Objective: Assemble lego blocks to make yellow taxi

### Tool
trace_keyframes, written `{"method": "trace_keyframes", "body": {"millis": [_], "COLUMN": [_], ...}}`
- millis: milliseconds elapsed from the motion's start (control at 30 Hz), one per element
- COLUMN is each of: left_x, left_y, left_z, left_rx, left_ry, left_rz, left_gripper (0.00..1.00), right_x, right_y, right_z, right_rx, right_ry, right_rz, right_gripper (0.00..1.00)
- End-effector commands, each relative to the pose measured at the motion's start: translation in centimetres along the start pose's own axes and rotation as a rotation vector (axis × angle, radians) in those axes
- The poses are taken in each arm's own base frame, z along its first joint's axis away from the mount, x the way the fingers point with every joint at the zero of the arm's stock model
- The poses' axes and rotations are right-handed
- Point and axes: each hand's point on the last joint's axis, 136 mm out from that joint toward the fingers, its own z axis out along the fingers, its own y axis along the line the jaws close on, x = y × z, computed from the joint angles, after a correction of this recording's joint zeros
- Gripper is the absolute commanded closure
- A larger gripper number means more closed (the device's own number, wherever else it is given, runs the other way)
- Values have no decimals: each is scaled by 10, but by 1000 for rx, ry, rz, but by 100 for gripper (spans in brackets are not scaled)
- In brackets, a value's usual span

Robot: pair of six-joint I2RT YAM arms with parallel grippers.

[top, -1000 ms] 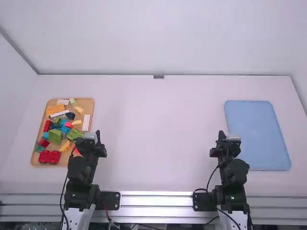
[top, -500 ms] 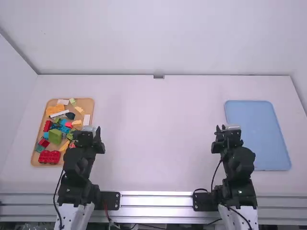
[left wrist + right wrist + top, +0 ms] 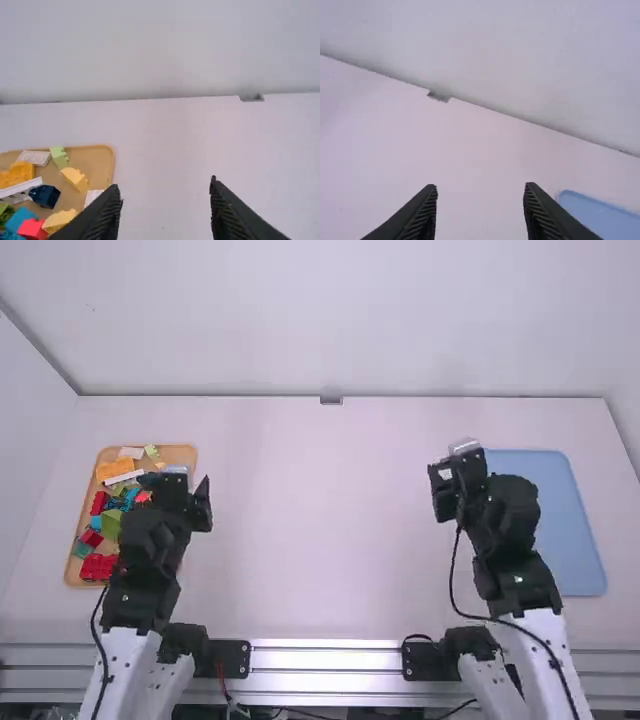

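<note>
White wall (image 3: 330, 320) behind white bench (image 3: 330, 540), with small grey bracket (image 3: 331, 400) at mid-length of far edge. On left side of bench, wooden tray (image 3: 182, 455) with rounded corners, partly hidden by left arm. Within tray, lego blocks for taxi, jumbled: towards far end, orange-yellow block (image 3: 115, 469), white block (image 3: 34, 158) and light green block (image 3: 59, 156); next to these, pale yellow block (image 3: 75, 178) and dark blue block (image 3: 44, 196); towards near end, green block (image 3: 110, 524) and red block (image 3: 98, 567). On right side of bench, blue tray (image 3: 575, 540), well apart from wooden tray and partly behind right arm. Left gripper (image 3: 186, 488) at right-hand side of wooden tray as seen from above; recorded in left wrist view as spread, with bare bench visible between fingertips. Right gripper (image 3: 456, 472) just left of blue tray in high view; recorded in right wrist view as likewise spread, with bench surface visible between fingertips. Exact height of either above bench: cannot tell.
</note>
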Motion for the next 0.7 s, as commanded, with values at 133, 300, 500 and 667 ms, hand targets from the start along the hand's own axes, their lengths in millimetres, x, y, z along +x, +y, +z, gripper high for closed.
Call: {"method": "trace_keyframes", "body": {"millis": [133,300,500,667], "left_x": [-32,-41,-58,-64], "left_y": [24,31,48,68], "left_z": [11,25,41,51], "left_rx": [-155,-210,-269,-257], "left_ry": [26,93,140,205], "left_rz": [-141,-152,-196,-273], "left_gripper": [41,31,21,14], "right_x": [-46,-46,-66,-81], "right_y": [37,87,112,149], "right_z": [21,42,75,82], "right_rx": [-223,-513,-546,-704], "right_ry": [0,3,-45,-97], "right_rz": [-147,-222,-264,-347], "right_gripper": [41,31,21,14]}}
